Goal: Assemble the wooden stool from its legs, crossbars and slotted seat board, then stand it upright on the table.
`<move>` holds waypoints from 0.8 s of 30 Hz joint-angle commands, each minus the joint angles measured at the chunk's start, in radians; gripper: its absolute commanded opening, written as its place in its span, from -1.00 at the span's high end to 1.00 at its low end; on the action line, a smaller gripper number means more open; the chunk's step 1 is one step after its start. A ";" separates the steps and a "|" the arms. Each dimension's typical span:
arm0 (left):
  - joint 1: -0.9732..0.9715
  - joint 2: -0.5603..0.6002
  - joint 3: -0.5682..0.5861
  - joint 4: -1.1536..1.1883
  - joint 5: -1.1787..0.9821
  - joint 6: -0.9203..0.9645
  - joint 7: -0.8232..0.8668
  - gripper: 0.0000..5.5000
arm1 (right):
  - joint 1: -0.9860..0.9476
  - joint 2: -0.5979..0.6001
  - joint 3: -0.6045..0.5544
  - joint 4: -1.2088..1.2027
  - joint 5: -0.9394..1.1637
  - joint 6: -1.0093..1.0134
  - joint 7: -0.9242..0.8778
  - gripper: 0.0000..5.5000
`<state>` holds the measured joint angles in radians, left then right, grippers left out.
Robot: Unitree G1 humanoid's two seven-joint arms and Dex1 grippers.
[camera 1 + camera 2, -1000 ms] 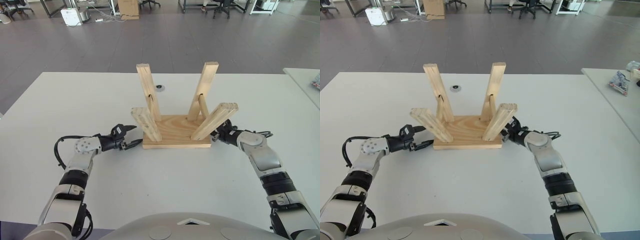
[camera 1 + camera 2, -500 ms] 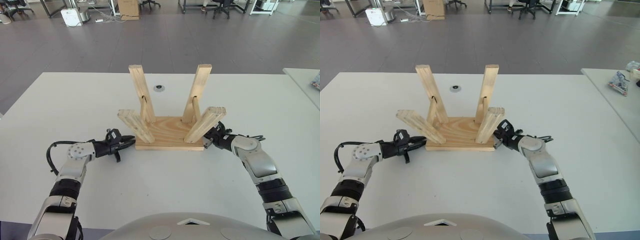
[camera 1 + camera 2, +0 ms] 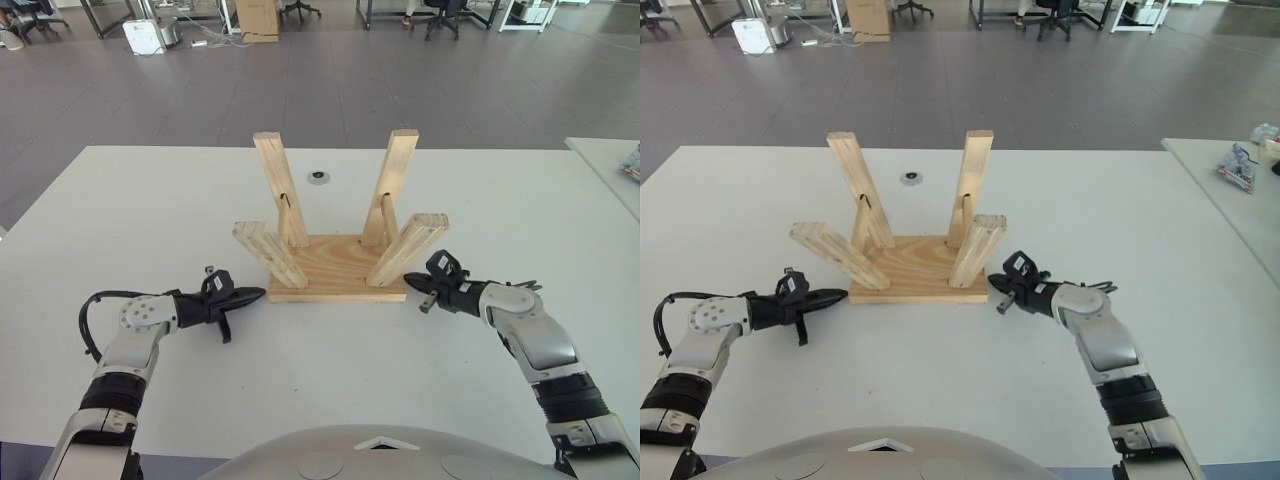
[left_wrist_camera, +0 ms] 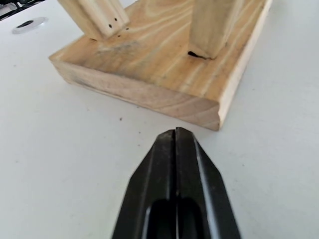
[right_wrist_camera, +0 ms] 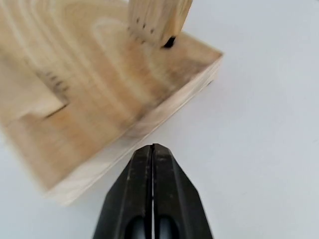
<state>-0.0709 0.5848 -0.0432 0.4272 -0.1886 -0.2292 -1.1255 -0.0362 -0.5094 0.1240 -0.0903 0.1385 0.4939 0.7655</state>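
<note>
The broad white worktop [image 3: 120, 200] carries the pale pine stool upside down: its flat slotted seat board [image 3: 335, 272] lies face-down near the middle, long axis running left to right, with four splayed square legs [image 3: 281, 190] pointing up. The board sits between the two arms, so turning it upright likely needs both. The black left tool [image 3: 252, 294] points at the board's near left corner, the black right tool [image 3: 411, 289] at its near right corner. Each is just beside the wood but apart from it, about equally near, with fingers pressed together on nothing. The crossbars are mostly hidden behind the legs, and the joints are hard to judge.
</note>
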 commanded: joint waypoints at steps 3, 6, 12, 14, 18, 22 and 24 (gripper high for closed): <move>0.000 0.002 -0.010 0.029 0.026 -0.011 0.019 0.99 | 0.049 -0.048 0.001 -0.059 0.037 0.037 0.040 1.00; -0.043 -0.014 -0.031 0.070 0.050 -0.038 0.031 0.99 | 0.049 -0.048 0.006 -0.057 0.042 0.039 0.039 1.00; -0.070 -0.039 -0.079 0.063 0.054 -0.040 0.007 0.99 | 0.030 -0.040 0.012 -0.053 0.047 0.045 0.036 1.00; -0.003 -0.010 -0.096 -0.049 0.029 0.008 -0.026 0.99 | 0.012 -0.036 0.016 -0.056 0.050 0.048 0.038 1.00; 0.049 0.022 -0.077 -0.190 -0.014 0.087 -0.022 0.99 | 0.017 -0.016 0.006 -0.147 0.128 0.091 0.069 1.00; -0.032 0.033 -0.020 -0.257 -0.048 0.141 0.016 0.99 | -0.026 -0.032 -0.043 -0.342 0.333 0.242 0.148 1.00; -0.062 0.048 0.000 -0.293 -0.057 0.168 0.021 0.99 | -0.047 -0.064 -0.080 -0.435 0.443 0.335 0.170 1.00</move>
<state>-0.0558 0.6666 -0.0251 0.2245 -0.1941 -0.0594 -1.0827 -0.0168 -0.5852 0.0368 -0.4000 0.4242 0.7668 0.8643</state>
